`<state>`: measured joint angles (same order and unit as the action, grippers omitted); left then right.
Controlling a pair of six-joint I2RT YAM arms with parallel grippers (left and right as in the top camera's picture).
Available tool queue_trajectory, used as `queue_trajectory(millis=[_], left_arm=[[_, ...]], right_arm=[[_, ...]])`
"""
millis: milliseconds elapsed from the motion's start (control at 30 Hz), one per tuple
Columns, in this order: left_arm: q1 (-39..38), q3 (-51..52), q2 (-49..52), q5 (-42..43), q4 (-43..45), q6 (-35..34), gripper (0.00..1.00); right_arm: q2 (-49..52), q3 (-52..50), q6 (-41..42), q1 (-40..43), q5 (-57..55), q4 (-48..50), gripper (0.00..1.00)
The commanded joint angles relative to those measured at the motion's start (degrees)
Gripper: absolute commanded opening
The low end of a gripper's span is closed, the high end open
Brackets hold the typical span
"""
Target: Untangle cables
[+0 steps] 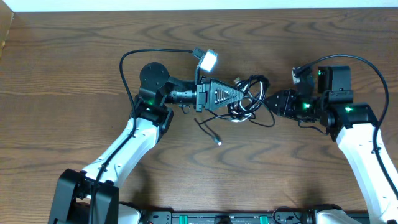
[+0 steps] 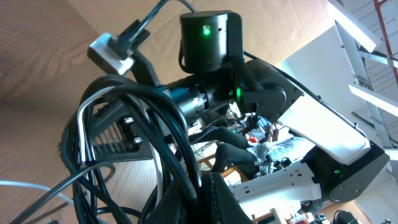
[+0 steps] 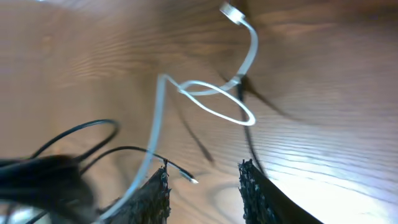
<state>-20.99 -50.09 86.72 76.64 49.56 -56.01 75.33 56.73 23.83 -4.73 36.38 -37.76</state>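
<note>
thin black and white cables [image 1: 260, 82], tangled, are clenched in the left claw [image 1: 241, 98]; right claw [image 1: 272, 102] parted, empty; knots could be tightened by a hard pull

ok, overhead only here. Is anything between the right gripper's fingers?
Observer: No. Right wrist view shows the right gripper open, only brown wooden table and a thin black cable's end showing through the gap; the thin white cable passes beside one finger.
Operator: White plug tangled?
Observer: Its small silver plug end is free, beyond one loop.
Operator: Left side?
Observer: The left gripper is shut on a bunch of thin black cables, several strands crossing.
</note>
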Motion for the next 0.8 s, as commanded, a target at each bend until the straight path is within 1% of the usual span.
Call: queue_trajectory(millis=[0, 133, 233, 333, 400, 433, 633, 667, 767], left_arm=[[0.3, -0.4, -1.0, 0.9, 0.7, -0.7, 0.08], [0.3, -0.4, -1.0, 0.8, 0.7, -0.4, 0.08], [0.3, -0.4, -1.0, 0.0, 0.7, -0.5, 0.08], [0.3, -0.4, -1.0, -0.6, 0.7, -0.5, 0.08], [0.3, -0.4, -1.0, -1.3, 0.7, -0.5, 0.08], [0.3, -0.4, -1.0, -1.5, 0.7, -0.5, 0.08], [0.3, -0.4, -1.0, -4.6, 0.7, -2.0, 0.08], [0.3, -0.4, -1.0, -5.1, 0.7, -2.5, 0.06], [0.3, -0.4, -1.0, -6.0, 0.8, -4.4, 0.08]], right_arm=[[-2.1, 0.0, -2.2, -0.1, 10.6, 0.7, 0.36], [-3.8, 0.0, -2.9, -0.1, 16.7, 0.7, 0.39], [-3.8, 0.0, -2.9, -0.7, 18.8, 0.4, 0.41], [-3.8, 0.0, -2.9, -1.5, 18.9, -0.7, 0.41], [-3.8, 0.0, -2.9, -2.5, 17.3, -2.0, 0.4], [-3.8, 0.0, -2.9, -2.8, 16.0, -2.4, 0.38], [-3.8, 0.0, -2.9, -2.8, 14.3, -4.9, 0.37], [-3.8, 0.0, -2.6, -2.8, 13.2, -5.1, 0.37], [-3.8, 0.0, 0.1, -2.8, 7.4, -5.1, 0.38]])
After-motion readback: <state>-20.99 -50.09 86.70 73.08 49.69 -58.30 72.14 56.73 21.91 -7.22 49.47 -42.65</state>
